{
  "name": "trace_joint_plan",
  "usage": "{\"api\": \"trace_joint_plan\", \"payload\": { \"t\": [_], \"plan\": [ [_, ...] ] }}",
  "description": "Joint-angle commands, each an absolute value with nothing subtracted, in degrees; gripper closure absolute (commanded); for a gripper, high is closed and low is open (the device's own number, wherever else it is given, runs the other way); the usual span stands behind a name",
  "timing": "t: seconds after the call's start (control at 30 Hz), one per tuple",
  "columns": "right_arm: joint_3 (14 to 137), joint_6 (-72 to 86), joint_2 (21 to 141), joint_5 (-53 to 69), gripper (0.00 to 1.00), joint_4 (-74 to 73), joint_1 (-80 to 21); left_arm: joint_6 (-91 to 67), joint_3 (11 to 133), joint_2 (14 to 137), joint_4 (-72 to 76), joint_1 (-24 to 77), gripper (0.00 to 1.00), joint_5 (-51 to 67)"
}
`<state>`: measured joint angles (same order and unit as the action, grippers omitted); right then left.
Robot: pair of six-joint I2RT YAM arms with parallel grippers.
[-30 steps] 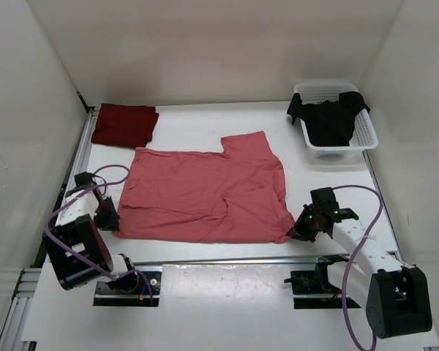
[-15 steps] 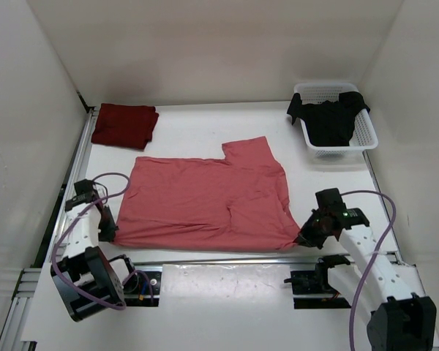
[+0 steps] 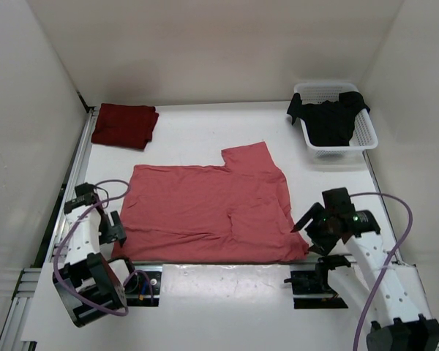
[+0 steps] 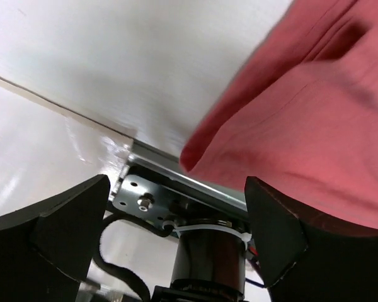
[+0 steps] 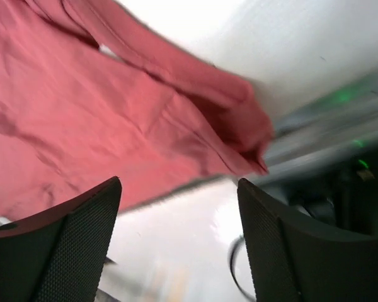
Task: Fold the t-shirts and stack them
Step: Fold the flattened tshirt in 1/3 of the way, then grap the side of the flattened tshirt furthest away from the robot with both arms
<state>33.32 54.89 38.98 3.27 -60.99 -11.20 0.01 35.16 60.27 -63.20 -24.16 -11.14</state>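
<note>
While flat, t-shirt (image 3: 205, 212) beside left pincer (image 3: 113, 228)

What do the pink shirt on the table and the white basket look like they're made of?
The salmon pink t-shirt looks like thin matte knit cloth, probably cotton jersey: it lies limp with soft wrinkles. The basket looks like rigid white moulded plastic: its walls are a regular grid of holes and hold their shape.
</note>
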Motion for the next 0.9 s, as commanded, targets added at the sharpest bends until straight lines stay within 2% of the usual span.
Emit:
{"api": "trace_joint_plan", "payload": {
  "t": [0.0,0.03,0.07,0.13,0.17,0.23,0.27,0.3,0.37,0.4,0.43,0.47,0.53,0.63,0.87],
  "plan": [
    [42.9,45.5,45.9,3.9,0.2,-64.9,-11.4,0.0,42.0,58.7,-58.6,-24.1,0.0,-8.7],
    [46.0,42.9,48.9,3.9,0.18,-63.1,-11.4,0.0,44.5,59.9,-57.7,-24.1,0.0,-6.7],
    [54.1,40.6,56.8,3.9,0.18,-61.3,-11.9,0.0,50.6,62.6,-57.0,-23.6,0.0,-4.4],
    [63.9,34.5,66.0,-1.6,0.18,-60.5,-13.3,0.0,57.0,66.9,-54.6,-22.2,0.0,1.0],
    [74.6,32.6,75.6,-3.7,0.18,-60.5,-14.9,0.0,63.2,71.9,-53.8,-20.7,0.0,2.4],
    [85.6,28.0,85.2,-6.1,0.18,-59.1,-16.3,0.0,68.9,77.1,-51.9,-19.1,0.0,5.4],
    [91.5,27.1,95.0,-6.8,0.18,-59.1,-16.8,0.0,74.0,79.8,-50.1,-17.8,0.0,6.1],
    [103.2,26.5,99.9,-6.8,0.18,-59.1,-16.8,0.0,76.3,84.7,-49.4,-17.0,0.0,6.2],
    [115.8,26.5,113.9,-6.8,0.18,-61.4,-16.8,0.0,80.0,89.1,-47.2,-15.0,0.0,4.1],
    [126.5,25.9,118.2,-6.8,0.18,-62.8,-16.8,0.0,82.7,92.8,-46.5,-12.9,0.0,3.0],
    [130.6,26.4,121.8,-6.8,0.18,-62.8,-16.8,0.0,83.7,94.6,-45.9,-12.1,0.0,2.5],
    [133.1,26.5,127.6,-6.8,0.18,-62.8,-16.8,0.0,85.6,96.1,-45.9,-10.8,0.0,2.5],
    [133.5,27.9,131.7,-7.5,0.18,-58.4,-16.8,0.0,87.4,100.7,-45.3,-9.7,0.0,2.5],
    [128.8,29.9,134.8,-10.3,0.18,-50.8,-16.8,0.0,89.9,106.0,-43.4,-8.5,0.0,2.5],
    [136.5,34.0,144.3,-13.0,0.18,-48.9,-17.4,0.0,95.7,115.6,-42.4,-8.5,0.0,4.5]
  ]
}}
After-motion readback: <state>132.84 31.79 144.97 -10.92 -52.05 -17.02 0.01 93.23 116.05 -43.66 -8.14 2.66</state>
